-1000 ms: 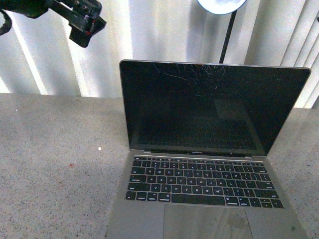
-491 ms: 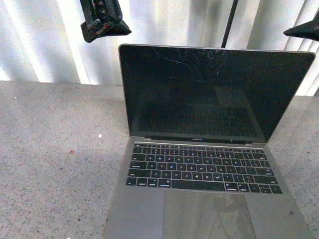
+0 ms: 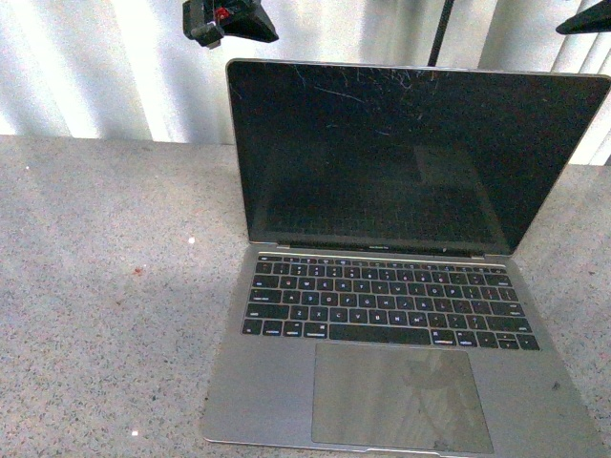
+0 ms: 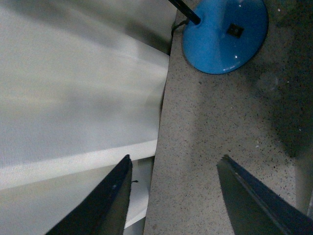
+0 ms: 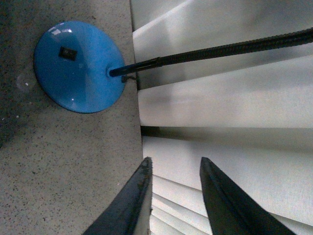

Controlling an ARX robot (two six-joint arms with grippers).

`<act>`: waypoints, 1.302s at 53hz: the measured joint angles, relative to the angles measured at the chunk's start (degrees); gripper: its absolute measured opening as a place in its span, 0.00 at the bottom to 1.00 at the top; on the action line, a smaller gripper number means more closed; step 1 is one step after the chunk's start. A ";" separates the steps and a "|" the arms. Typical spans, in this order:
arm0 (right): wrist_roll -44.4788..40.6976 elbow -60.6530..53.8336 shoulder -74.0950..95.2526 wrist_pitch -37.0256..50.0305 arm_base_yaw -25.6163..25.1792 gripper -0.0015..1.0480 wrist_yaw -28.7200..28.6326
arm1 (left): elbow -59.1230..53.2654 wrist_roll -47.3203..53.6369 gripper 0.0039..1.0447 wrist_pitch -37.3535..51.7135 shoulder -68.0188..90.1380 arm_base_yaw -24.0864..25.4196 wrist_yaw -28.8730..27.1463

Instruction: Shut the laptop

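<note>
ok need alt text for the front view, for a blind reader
An open grey laptop sits on a speckled grey table, its scratched black screen facing the camera. The left fingers hang above the screen's top left corner, the right fingers show at the top right edge, and a black lamp pole stands behind against white slats.

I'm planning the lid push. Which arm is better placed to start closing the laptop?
Left, probably. The left end effector hangs open just above the top-left lid corner of the laptop. The right end effector barely shows at the picture's edge, seemingly higher above the lid.
</note>
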 joint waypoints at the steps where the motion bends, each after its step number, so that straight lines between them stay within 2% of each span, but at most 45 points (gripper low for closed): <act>1: -0.26 0.39 0.35 -0.92 0.02 0.21 0.02 | 0.63 1.01 0.42 -1.29 0.37 0.00 -0.20; 6: -1.66 1.70 1.40 -4.02 0.35 0.03 0.24 | 2.49 3.63 0.22 -4.57 1.36 -0.15 -0.85; 9: -2.03 1.88 1.51 -5.18 0.61 0.03 0.46 | 3.96 5.01 0.10 -6.25 1.92 -0.31 -1.38; 12: -2.45 2.05 1.66 -5.97 0.83 0.03 0.63 | 4.90 5.55 0.03 -6.82 2.29 -0.52 -1.81; 29: -2.75 4.52 3.54 -12.28 2.75 0.03 1.62 | 7.45 9.44 0.03 -9.75 4.44 -2.56 -3.89; 57: -0.87 7.37 5.07 -22.10 3.76 0.03 1.46 | 9.16 9.75 0.03 -12.02 6.27 -4.90 -5.07; 69: -0.87 7.39 5.55 -23.63 3.76 0.03 1.66 | 9.18 10.58 0.03 -12.85 6.75 -5.51 -5.49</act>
